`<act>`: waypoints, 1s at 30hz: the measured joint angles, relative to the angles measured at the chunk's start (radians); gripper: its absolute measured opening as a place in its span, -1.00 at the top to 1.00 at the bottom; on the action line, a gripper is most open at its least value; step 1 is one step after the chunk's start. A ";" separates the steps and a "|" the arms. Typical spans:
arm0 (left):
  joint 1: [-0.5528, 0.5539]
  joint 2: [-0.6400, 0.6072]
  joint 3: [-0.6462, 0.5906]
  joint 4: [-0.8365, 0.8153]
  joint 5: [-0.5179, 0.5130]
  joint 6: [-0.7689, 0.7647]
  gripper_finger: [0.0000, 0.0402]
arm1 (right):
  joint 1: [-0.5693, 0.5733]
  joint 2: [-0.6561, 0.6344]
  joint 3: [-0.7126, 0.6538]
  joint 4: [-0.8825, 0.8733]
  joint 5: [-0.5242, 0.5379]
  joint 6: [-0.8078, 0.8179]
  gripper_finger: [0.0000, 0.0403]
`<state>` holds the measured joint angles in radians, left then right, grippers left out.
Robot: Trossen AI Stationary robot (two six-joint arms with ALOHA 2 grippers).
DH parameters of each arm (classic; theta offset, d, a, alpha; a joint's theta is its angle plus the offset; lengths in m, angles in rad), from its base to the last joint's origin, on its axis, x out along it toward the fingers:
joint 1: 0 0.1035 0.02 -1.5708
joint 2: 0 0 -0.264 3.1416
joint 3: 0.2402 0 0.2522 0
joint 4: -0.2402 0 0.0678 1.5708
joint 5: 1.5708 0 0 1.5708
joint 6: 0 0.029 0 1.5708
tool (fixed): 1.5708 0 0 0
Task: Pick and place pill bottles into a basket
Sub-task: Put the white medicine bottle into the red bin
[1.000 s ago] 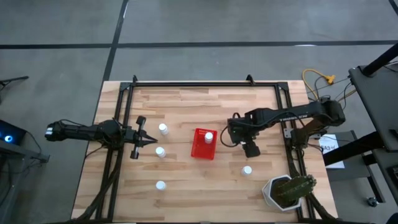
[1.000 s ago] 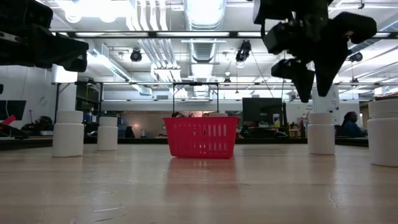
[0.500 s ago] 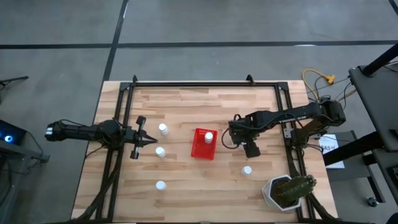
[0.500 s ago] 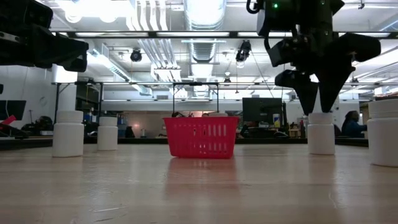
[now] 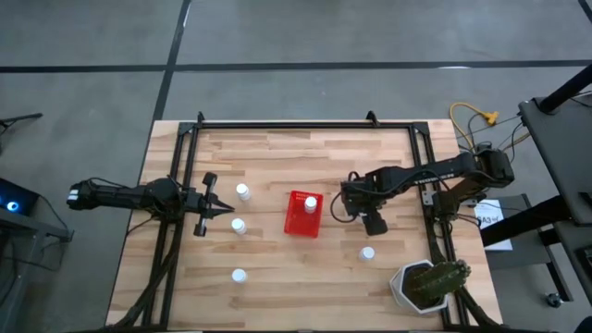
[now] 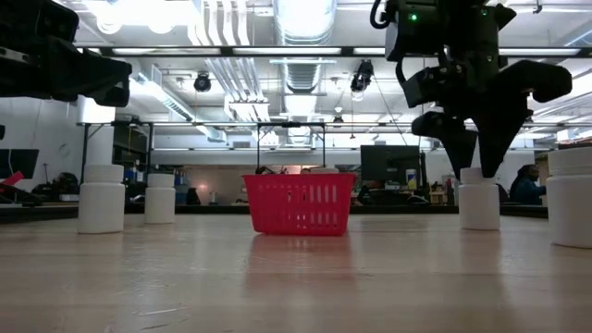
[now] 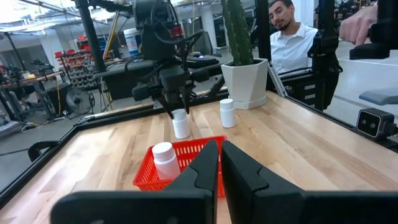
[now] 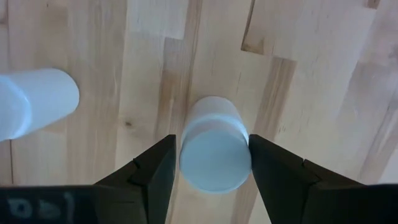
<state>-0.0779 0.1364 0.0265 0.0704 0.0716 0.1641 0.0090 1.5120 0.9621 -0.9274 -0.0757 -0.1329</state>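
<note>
One bottle (image 8: 214,144) between wide right gripper (image 8: 211,165) fingers; basket (image 5: 303,215) beside, left gripper (image 5: 208,209) pinched closed.

a potted cactus (image 5: 430,284) on the wooden table (image 5: 305,153).

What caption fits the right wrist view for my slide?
Right claw open, its fingers straddling an upright white pill bottle on the wooden table, a second bottle off to one side.
</note>
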 joint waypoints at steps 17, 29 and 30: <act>0.000 0.000 0.000 0.000 0.000 0.000 0.99 | 0.000 0.000 0.004 0.025 -0.001 -0.002 0.27; 0.000 0.000 0.000 0.000 0.000 0.000 0.99 | -0.001 0.000 0.186 0.025 -0.001 -0.076 0.27; 0.000 0.001 0.000 0.000 0.000 0.000 0.99 | -0.001 0.000 0.208 0.024 -0.001 -0.084 0.27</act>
<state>-0.0780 0.1370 0.0265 0.0704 0.0717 0.1640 0.0081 1.5124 1.1698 -0.9036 -0.0768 -0.2167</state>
